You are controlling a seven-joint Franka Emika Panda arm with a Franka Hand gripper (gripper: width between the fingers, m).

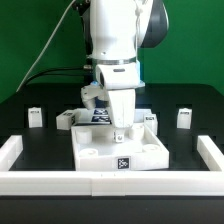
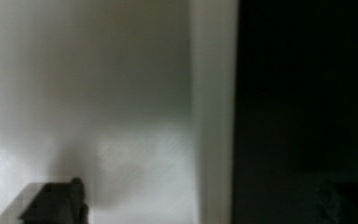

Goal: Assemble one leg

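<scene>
In the exterior view several small white legs with tags stand on the black table: one (image 1: 35, 117) at the left, one (image 1: 65, 121) beside it, one (image 1: 152, 117) right of the arm and one (image 1: 183, 118) further right. My gripper (image 1: 120, 131) points down, low over the large white square tray (image 1: 100, 152). In the wrist view the tray's blurred white surface (image 2: 105, 110) fills most of the picture, with black table beside it. My dark fingertips (image 2: 51, 203) stand far apart with the tray's back wall between them; the gripper (image 2: 197, 205) is open and holds no leg.
The marker board (image 1: 97, 114) lies behind the tray, partly hidden by the arm. A low white wall runs along the front (image 1: 110, 181), with ends at the exterior view's left (image 1: 10, 150) and right (image 1: 211, 150).
</scene>
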